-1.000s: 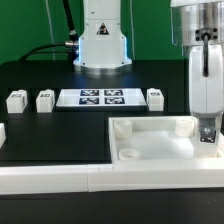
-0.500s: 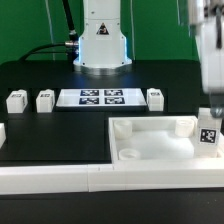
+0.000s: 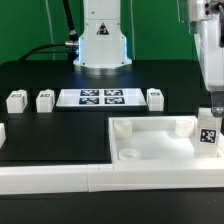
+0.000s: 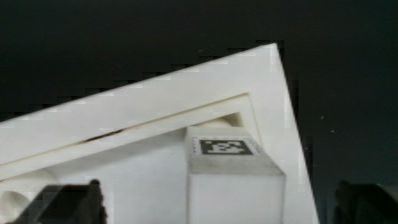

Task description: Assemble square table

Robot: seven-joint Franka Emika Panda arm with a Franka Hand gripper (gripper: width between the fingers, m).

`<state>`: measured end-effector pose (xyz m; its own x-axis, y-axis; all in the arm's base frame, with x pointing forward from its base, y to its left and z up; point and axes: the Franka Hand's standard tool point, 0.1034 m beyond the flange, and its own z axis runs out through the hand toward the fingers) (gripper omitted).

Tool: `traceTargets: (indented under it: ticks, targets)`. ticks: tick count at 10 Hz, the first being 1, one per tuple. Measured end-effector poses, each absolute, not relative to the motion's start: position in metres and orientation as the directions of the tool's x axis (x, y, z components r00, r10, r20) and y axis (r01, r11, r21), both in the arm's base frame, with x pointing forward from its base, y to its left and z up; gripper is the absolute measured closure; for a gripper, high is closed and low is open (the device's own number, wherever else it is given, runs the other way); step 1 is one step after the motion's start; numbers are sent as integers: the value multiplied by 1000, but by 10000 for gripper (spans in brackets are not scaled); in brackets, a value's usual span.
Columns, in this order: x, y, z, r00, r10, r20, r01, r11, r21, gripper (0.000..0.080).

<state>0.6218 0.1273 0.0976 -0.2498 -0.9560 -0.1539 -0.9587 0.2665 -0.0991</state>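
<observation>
square top [image 3: 165, 150]: 1 | marker board [image 3: 103, 97]: 1, with 4 tags [image 3: 90, 97] | legs: 4 – leg [image 3: 15, 99], leg [image 3: 44, 99] at the exterior view's left of that board; leg [image 3: 155, 97] at its right; leg [image 3: 208, 134] nearer the camera

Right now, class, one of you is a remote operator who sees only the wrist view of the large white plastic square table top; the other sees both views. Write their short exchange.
Operator: I see one corner of the large white plastic square table top and a black-white tag. Where are the loose legs?
Observer: Three short white tagged legs stand beside the marker board: two on the exterior view's left of it, one on its right.
Operator: Where over the top am I?
Observer: The gripper hangs above that tag, at the top's end on the exterior view's right.
</observation>
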Motion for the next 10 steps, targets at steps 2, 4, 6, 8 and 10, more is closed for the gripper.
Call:
traceTargets:
  ticks: [2, 4, 6, 8, 10]
  targets:
    - [621, 127, 97, -220, -964, -150, -965, 238, -111, 151]
    - [605, 129, 95, -185, -973, -141, -970, 204, -132, 151]
    - [582, 132, 94, -41, -993, -114, -987, 58, -149, 151]
    - [579, 134, 95, 112, -990, -89, -982, -96, -161, 151]
    - [579, 133, 94, 269, -961, -61, -951, -255, -173, 151]
